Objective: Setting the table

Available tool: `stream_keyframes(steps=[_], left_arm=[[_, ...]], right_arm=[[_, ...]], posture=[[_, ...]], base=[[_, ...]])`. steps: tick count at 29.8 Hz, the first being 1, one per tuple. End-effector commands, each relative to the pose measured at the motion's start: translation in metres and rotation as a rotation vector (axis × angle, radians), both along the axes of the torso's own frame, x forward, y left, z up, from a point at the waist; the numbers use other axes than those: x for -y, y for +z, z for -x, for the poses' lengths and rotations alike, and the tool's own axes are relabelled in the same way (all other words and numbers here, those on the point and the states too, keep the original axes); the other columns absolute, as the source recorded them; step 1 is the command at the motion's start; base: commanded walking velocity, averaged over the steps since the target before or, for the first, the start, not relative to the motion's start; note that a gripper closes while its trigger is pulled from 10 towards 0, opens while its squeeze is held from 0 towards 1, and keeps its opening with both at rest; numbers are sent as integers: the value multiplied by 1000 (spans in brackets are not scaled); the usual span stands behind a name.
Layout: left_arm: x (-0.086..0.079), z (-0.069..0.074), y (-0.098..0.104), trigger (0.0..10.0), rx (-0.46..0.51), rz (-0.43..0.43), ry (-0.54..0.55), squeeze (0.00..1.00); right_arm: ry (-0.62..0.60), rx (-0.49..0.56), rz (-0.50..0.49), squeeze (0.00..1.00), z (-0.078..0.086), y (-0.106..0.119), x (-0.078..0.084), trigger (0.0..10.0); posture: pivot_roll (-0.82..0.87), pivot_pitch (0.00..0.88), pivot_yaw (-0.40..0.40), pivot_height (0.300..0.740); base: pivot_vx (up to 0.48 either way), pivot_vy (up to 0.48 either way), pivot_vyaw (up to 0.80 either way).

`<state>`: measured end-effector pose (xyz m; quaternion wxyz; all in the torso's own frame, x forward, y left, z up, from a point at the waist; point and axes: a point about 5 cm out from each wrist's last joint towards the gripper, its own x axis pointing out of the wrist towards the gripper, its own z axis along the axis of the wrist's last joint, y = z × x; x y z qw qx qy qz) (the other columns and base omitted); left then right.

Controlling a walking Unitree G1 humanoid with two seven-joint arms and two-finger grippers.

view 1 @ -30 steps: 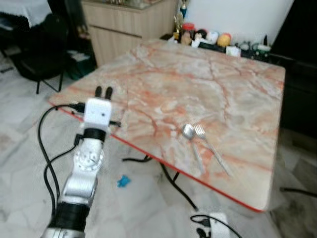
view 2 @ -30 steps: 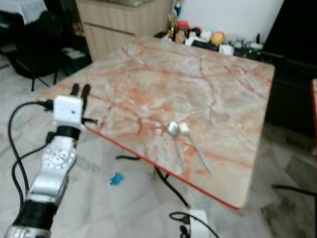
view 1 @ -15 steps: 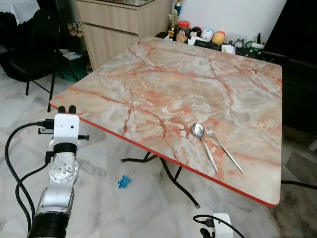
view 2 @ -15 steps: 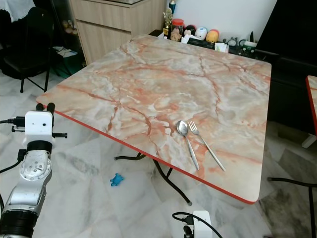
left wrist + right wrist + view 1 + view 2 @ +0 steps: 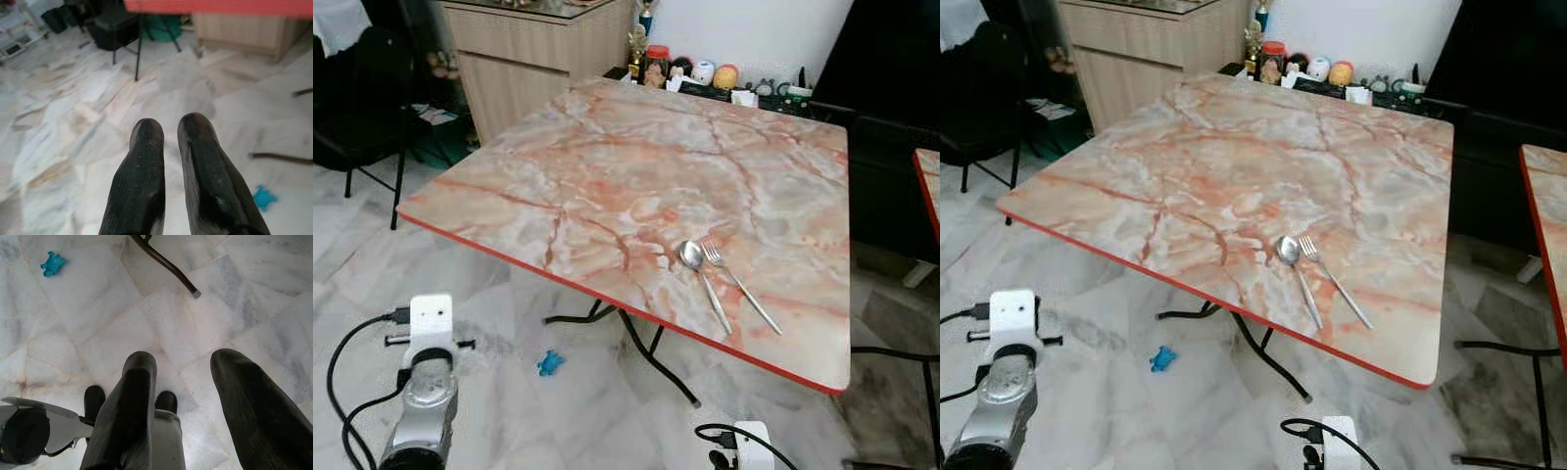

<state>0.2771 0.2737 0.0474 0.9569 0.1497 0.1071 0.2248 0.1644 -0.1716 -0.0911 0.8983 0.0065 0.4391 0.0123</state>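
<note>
A silver spoon [image 5: 707, 287] and a fork [image 5: 739, 287] lie side by side on the marble table [image 5: 636, 157], near its front right corner. My left arm [image 5: 429, 362] hangs low at the left, below the table's red front edge and away from the cutlery. In the left wrist view, the left gripper [image 5: 170, 128] is shut with nothing between its fingers, pointing across the floor. In the right wrist view, the right gripper [image 5: 190, 367] is open and empty, pointing down at the floor tiles by my foot [image 5: 93, 399].
Small jars and trinkets [image 5: 705, 76] line the table's far edge. A wooden cabinet [image 5: 529, 49] and a black chair [image 5: 362, 108] stand at the back left. A second red-edged table [image 5: 1542, 196] is at the right. A blue toy [image 5: 548, 363] and black table legs [image 5: 646, 352] are on the floor.
My left arm has dropped from the table's front edge to well below it. The camera has shifted; spoon and fork stay where they were on the table.
</note>
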Motion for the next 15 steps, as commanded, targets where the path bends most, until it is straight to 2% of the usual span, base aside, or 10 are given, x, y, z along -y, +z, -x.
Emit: stream_keyframes(steps=[1,2,7,12,15], left_arm=[[-7,8,-10,10000,-54,-39,33,0],[-10,14,-20,10000,-110,-44,52,0],[-12,28,-43,10000,-246,-9,83,0],[3,37,-67,10000,-401,80,-21,0],[20,44,-82,10000,-488,117,-126,0]], right_arm=[[-17,-10,1,0,2,-1,2,10000],[-18,-11,0,0,2,-1,2,10000],[-18,-11,3,0,3,-1,2,10000],[-23,-5,17,0,2,-1,3,10000],[-44,6,60,0,2,0,5,10000]], posture=[[126,0,-14,740],[124,0,-14,740],[125,0,-18,740],[121,0,-15,740],[124,0,-14,740]], base=[[0,0,0],[0,0,0],[0,0,0],[0,0,0],[0,0,0]])
